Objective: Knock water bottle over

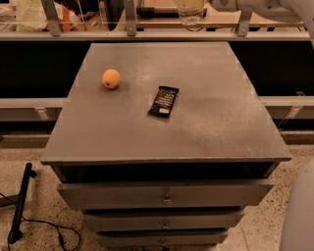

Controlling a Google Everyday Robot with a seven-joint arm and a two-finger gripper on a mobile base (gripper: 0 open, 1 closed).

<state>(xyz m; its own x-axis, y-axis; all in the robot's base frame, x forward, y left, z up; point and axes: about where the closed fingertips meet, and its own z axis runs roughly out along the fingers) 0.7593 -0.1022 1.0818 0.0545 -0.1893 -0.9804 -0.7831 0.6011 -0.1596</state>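
The water bottle (189,15) shows only as its clear ribbed lower part at the top edge of the camera view; its cap and upper body are cut off. It hangs in the air above the far edge of the grey table (206,122), touching nothing below. My gripper (190,3) is at the very top edge, shut around the bottle at its pale band. My white arm (260,7) reaches in from the top right.
An orange fruit (111,78) sits at the table's left back. A black snack bar (164,101) lies near the middle. Drawers (167,196) are under the tabletop. A rail with metal posts (130,22) runs behind the table. A black cable (19,206) lies on the floor at left.
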